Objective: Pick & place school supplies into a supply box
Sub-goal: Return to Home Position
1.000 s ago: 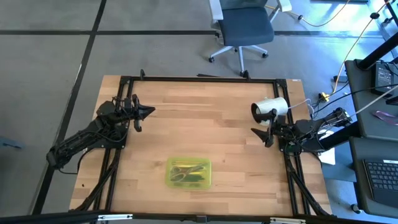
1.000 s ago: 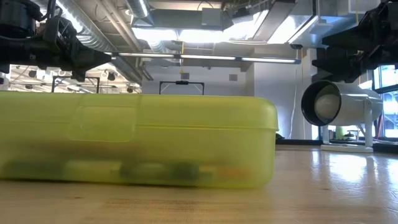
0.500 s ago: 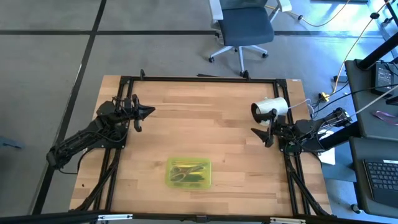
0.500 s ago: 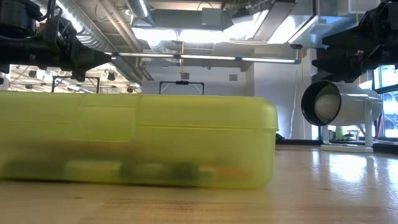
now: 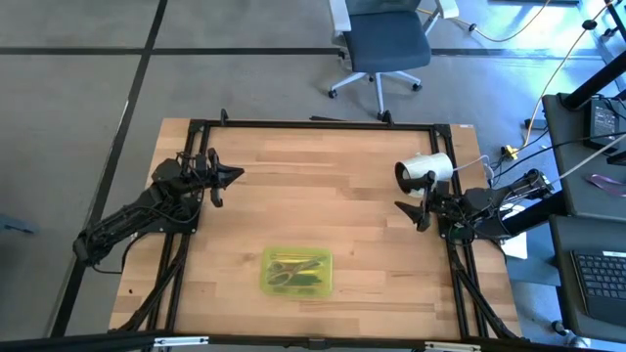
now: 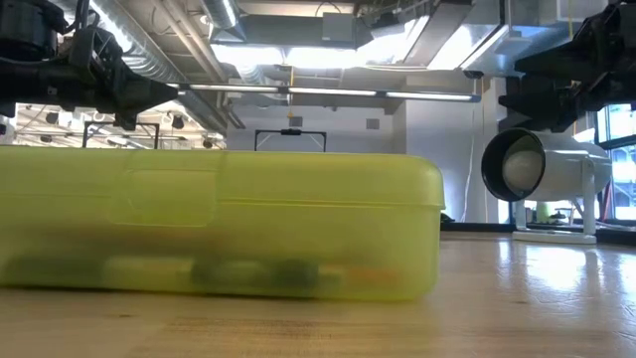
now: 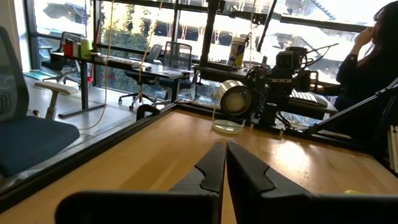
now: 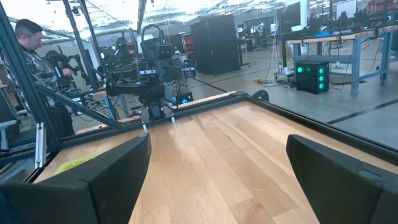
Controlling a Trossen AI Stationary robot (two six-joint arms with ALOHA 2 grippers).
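Yellow-green see-through plastic supply box [image 5: 323,284] lies on the wooden surface [image 5: 323,156] with its lid down. It is well apart from both grippers, about midway between them and out in front of their tips. The school supplies [image 5: 291,269] show through the lid as dark, thin shapes. They are too blurred to count. None lie loose on the surface.

The left gripper [image 5: 238,176] hangs over its own side of the surface. Its two fingers are pressed together and hold nothing. The right gripper [image 5: 409,215] hangs over the other side. Its fingers are spread wide and it holds nothing either. A white cylinder [image 5: 423,168] sits on a stand just beside the right gripper.

The packing looks done, so the job now is to bring both arms back to rest. I think the way to do it well is to go slowly and keep each gripper high above the surface. The right arm should be careful, since the white cylinder is so near. A bump could tip it over. Neither arm needs to go near the box.

Count: one box, one white cylinder, two arms, two grippers. Past the surface stands one grey office chair [image 5: 386,44]. Each wrist view shows one person far off: one behind the right arm [image 7: 376,56] and one behind the left arm [image 8: 28,37].
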